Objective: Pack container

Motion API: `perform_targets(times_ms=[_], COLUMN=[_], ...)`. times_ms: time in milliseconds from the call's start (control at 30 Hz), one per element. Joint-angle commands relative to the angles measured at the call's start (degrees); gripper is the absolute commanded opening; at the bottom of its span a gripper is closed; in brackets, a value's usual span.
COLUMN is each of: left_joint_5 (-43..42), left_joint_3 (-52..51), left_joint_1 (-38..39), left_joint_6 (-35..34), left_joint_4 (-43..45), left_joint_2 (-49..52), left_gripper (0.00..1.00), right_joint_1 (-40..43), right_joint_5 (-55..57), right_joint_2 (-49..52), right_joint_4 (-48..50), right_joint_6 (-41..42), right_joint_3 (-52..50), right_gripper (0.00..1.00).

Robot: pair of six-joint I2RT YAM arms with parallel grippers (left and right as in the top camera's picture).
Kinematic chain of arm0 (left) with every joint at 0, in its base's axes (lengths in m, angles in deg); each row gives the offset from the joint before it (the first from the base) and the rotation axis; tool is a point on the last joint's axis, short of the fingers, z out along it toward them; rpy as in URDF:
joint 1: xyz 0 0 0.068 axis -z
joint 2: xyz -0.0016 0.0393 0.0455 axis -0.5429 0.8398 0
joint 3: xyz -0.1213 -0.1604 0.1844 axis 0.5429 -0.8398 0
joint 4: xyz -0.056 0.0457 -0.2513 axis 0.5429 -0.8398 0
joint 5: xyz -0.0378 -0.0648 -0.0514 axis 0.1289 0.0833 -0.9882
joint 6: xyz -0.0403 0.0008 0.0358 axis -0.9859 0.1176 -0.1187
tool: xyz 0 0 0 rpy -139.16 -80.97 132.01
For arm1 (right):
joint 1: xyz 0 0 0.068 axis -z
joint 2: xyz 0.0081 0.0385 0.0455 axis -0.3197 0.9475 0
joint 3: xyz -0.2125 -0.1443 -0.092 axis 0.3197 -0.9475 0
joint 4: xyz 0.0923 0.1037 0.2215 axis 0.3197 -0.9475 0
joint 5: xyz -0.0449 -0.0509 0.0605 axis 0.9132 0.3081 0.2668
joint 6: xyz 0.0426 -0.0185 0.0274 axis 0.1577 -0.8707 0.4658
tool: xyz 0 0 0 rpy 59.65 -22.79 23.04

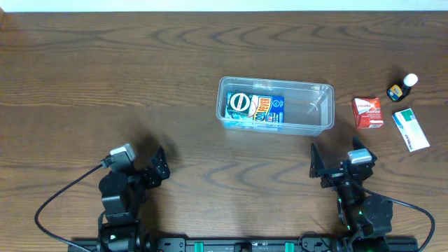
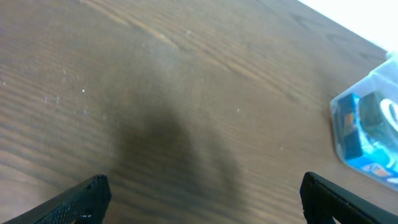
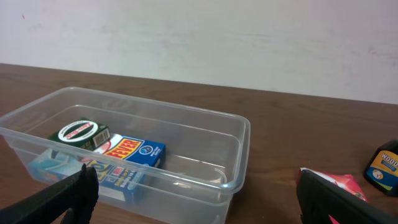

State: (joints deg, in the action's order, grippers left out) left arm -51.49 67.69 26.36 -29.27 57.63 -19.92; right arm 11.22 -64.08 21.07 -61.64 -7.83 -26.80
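The clear plastic container (image 1: 322, 89) stands in the middle of the table. Its left half holds a blue box (image 1: 266, 110) and a dark green round-labelled pack (image 1: 239, 103). The right wrist view shows the container (image 3: 239, 134) with the blue box (image 3: 134, 155) and green pack (image 3: 79, 132) inside. The left wrist view shows one corner of the container (image 2: 368, 127). My left gripper (image 1: 155, 170) is open and empty over bare table at the front left. My right gripper (image 1: 334, 165) is open and empty, in front of the container's right end.
To the right of the container lie a red box (image 1: 367, 113), a white and green box (image 1: 410, 129) and a small dark bottle with a white cap (image 1: 404, 87). The red box (image 3: 342, 183) and the bottle (image 3: 384, 165) show in the right wrist view.
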Motion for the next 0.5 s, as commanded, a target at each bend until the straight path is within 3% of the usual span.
perform_targets(times_ms=[0,467], left_joint_5=[2.4,4.5], left_joint_3=[-1.9,-1.9], left_joint_1=[0.1,0.1], left_joint_6=[1.2,1.2], left_joint_4=[-0.4,2.3], left_joint_2=[2.8,7.7], left_gripper=[0.98,0.98], right_joint_1=[0.7,0.7], right_joint_5=[0.0,0.0], right_joint_2=[-0.3,-0.3], right_joint_4=[-0.2,-0.2], right_joint_6=[-0.7,-0.7], right_joint_3=[-0.2,-0.2], right_gripper=[0.99,0.99])
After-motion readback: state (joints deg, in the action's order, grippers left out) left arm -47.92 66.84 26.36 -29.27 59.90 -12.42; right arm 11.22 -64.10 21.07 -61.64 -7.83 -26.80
